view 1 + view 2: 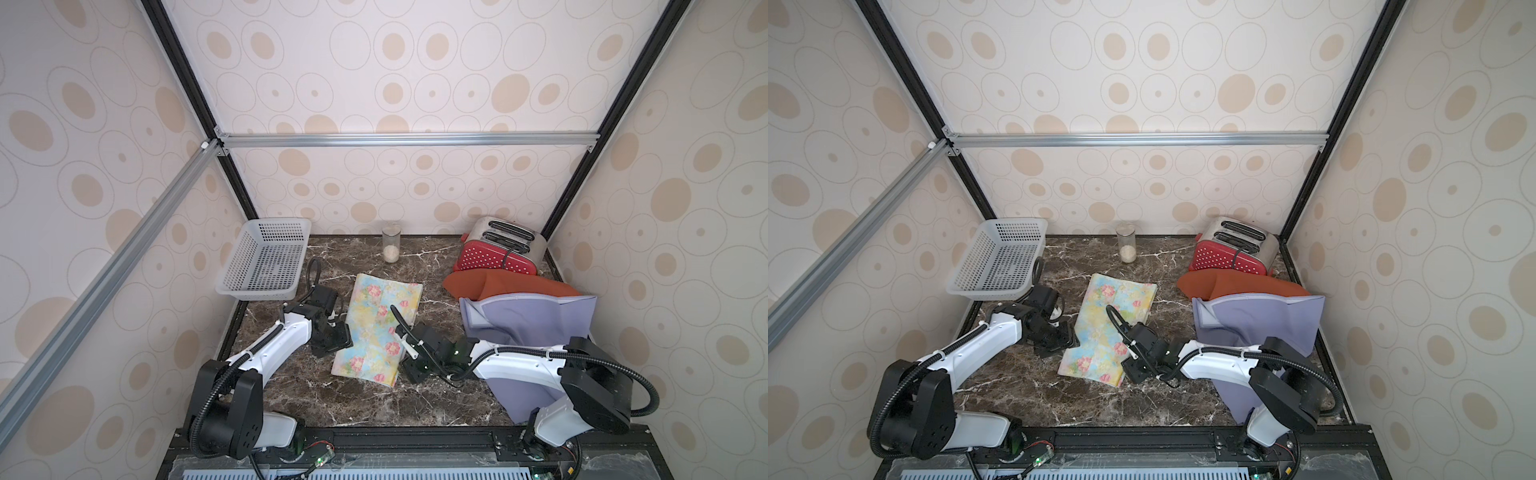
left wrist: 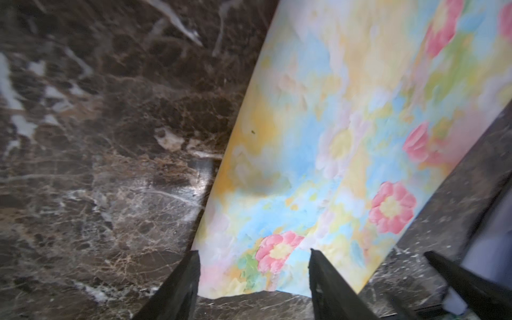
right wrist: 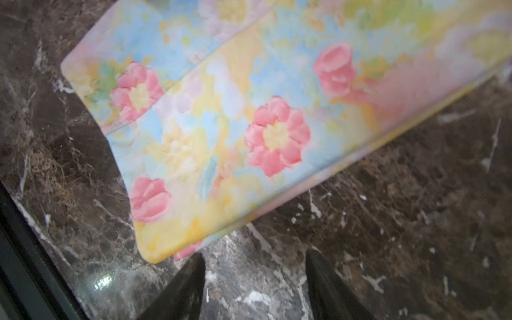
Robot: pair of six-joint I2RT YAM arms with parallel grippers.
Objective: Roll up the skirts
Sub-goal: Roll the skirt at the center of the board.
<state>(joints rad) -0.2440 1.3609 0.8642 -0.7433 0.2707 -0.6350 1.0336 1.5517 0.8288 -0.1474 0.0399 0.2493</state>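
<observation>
In the middle of the table [image 1: 353, 403], laid flat as a folded strip for rolling: the floral skirt [image 1: 380, 328]. Flanked at its near end by left gripper [image 2: 253, 253] and right gripper [image 3: 255, 255], fingers apart on both, holding nothing. Heaped by the toaster [image 1: 496, 249]: orange skirt [image 1: 498, 286] under purple skirt [image 1: 528, 320], partly beneath the right arm. Standing clear behind: basket [image 1: 266, 257], jar [image 1: 391, 243].

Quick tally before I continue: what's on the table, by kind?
Skirts: 3 (floral, orange, purple)
Basket: 1
Jar: 1
Toaster: 1
Total: 6
</observation>
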